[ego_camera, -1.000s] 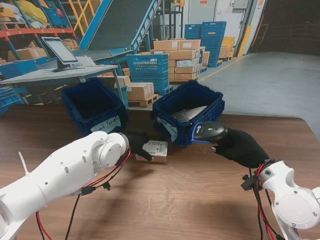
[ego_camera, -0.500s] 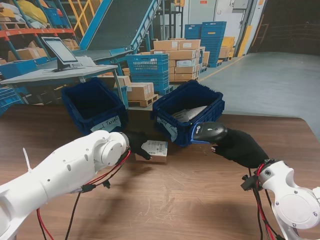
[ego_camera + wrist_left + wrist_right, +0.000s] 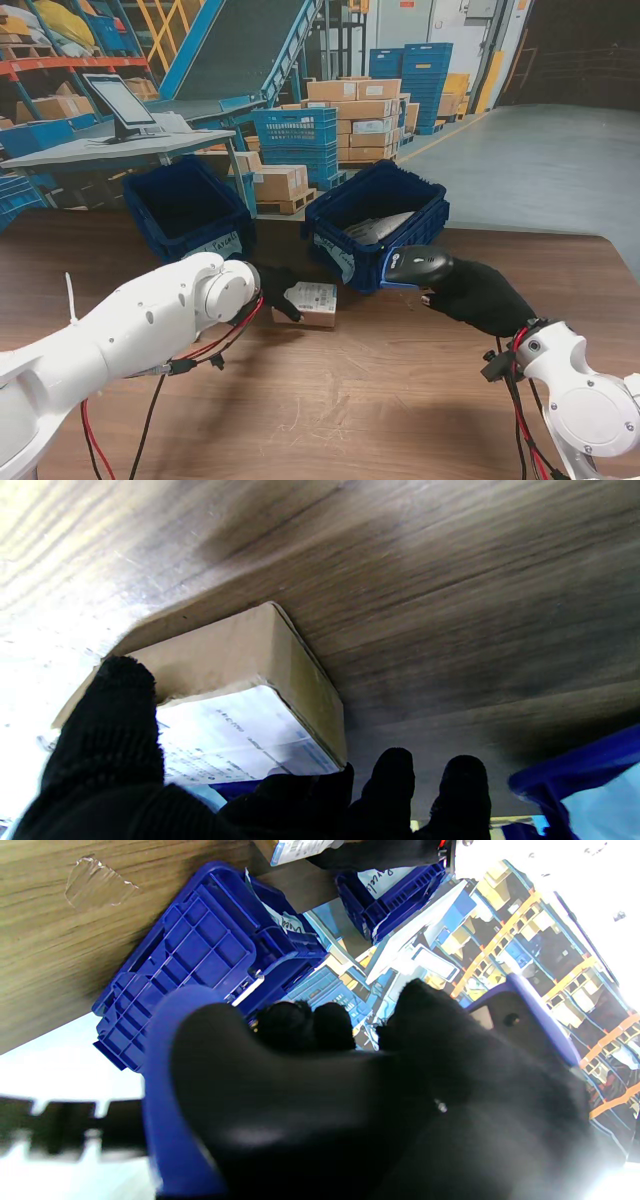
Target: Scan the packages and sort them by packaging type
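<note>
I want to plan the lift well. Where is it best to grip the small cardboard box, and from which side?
Probably across its two short side walls, from above. The cardboard box lies flat, label up; the left hand already has fingers there.

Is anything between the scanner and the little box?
Nothing visible. The scanner in the right hand faces the cardboard box across bare table. The left hand is at the box's far side from it.

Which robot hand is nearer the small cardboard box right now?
Left. The left robot hand is on the cardboard box, fingers open around it. The right robot hand is off to the box's right, apart from it, gripping the scanner.
</note>
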Robot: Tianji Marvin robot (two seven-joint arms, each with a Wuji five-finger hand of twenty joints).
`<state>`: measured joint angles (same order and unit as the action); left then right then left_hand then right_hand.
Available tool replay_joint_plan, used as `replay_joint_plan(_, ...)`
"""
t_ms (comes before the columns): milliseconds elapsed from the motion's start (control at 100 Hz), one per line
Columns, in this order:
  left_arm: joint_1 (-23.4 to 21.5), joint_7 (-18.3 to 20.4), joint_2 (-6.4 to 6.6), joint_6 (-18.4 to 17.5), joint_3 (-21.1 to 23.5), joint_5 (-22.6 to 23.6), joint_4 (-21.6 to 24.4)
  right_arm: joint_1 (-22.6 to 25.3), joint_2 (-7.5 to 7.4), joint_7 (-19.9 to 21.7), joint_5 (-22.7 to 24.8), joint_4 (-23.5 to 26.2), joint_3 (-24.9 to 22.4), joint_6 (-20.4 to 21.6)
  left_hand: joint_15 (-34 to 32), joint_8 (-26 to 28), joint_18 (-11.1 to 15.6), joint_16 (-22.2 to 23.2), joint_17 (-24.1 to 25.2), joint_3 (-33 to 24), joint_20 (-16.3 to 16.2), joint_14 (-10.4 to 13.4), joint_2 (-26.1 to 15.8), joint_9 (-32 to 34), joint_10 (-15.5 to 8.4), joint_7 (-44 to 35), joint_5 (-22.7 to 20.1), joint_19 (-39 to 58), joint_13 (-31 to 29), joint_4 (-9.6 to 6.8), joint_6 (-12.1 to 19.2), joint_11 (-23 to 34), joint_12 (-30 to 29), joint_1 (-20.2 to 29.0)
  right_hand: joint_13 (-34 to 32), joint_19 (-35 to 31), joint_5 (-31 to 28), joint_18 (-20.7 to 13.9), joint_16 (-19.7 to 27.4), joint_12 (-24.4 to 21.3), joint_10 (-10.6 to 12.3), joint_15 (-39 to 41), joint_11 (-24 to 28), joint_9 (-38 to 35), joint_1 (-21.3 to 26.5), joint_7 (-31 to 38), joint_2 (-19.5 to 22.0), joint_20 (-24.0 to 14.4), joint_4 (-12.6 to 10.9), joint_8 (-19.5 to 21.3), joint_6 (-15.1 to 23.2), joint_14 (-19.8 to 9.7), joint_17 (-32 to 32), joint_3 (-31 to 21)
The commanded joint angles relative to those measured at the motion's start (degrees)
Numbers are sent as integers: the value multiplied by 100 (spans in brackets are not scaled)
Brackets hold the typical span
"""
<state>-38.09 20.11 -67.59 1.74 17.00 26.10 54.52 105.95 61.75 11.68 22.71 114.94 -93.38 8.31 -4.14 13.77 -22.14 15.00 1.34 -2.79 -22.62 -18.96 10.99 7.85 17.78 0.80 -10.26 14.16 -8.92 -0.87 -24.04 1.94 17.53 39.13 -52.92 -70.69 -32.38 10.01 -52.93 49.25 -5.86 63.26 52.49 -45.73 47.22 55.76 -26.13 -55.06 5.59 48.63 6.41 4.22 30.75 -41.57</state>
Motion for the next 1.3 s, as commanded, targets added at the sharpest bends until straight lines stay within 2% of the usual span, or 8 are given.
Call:
replay_joint_plan(0,30,213,-53,-106,-96,-89,2,28,17,65,12,53,2,-6,14,9,-131,-52,125,-170,-8,10,62,59,20,-106,-233,-142,153,-18,96,-31,-34,40,-40,-53,-409,9,6,23,-145,21,-53,-89,667,150,473,-78,93,115,359,23,2,-552)
replay_joint_plan(230,-29,12,-112,-244,-138,-9,-91,62,31,12,16,91,-3,-37,-191,436,-171,196,-21,-895,-42,-8,530,803,-67,-378,-821,-11,-394,-443,250,145,307,206,-44,-51,-406,1,9,22,-139,19,-51,-94,669,148,468,-77,91,117,367,15,3,-554)
replay_joint_plan(380,-67,-201,-141,-347,-216,179,-132,83,31,15,19,110,-20,-56,-481,896,-200,559,-226,-2099,-112,33,908,1603,-187,-719,-1434,314,-1067,-754,470,480,718,463,-39,-54,-405,7,7,24,-140,20,-50,-94,668,147,465,-79,93,115,359,26,0,-553)
replay_joint_plan(660,-157,-353,-134,-417,-224,292,-137,63,35,-9,23,94,-4,-48,-1323,2742,-190,1600,-622,-3198,-212,192,1273,2622,-602,-2723,-1942,1098,-2364,-1334,1074,2128,1554,1142,-49,-58,-409,15,6,25,-148,24,-50,-93,667,149,466,-81,90,114,351,33,5,-554)
replay_joint_plan(730,-200,-417,-130,-447,-171,303,-149,59,37,-21,21,84,8,-43,-1535,3254,-181,1871,-786,-3583,-237,230,1708,2998,-699,-3538,-2009,1402,-2730,-1080,1291,2427,1984,1439,-45,-58,-409,15,6,26,-146,23,-48,-96,663,148,468,-81,92,113,352,29,4,-552)
replay_joint_plan(870,-310,-463,-56,-455,6,343,-5,47,33,-9,26,71,30,-32,-2071,2983,-189,2321,-1058,-3800,-247,280,2306,4443,-920,-5143,-2366,1938,-3371,-553,1765,1604,3745,2062,-43,-60,-408,10,6,23,-142,23,-50,-95,668,147,466,-82,90,114,354,28,8,-555)
replay_joint_plan(1050,-561,-398,181,-262,445,567,584,12,28,7,51,95,54,-70,-2519,2705,-167,3458,-1217,-3791,-329,223,2366,4747,-901,-5595,-2552,2356,-3734,-526,1824,1980,4105,2173,-44,-59,-406,10,6,24,-145,25,-49,-92,663,145,470,-81,92,113,355,25,5,-555)
replay_joint_plan(1290,-1001,-14,524,-54,1166,1008,1492,-20,25,12,91,149,131,-129,-2555,2704,-171,3673,-1232,-3821,-365,210,2360,4737,-889,-5605,-2542,2456,-3745,-527,1814,2016,4154,2174,-41,-55,-405,9,7,23,-143,21,-50,-91,666,146,467,-79,89,114,350,21,-3,-557)
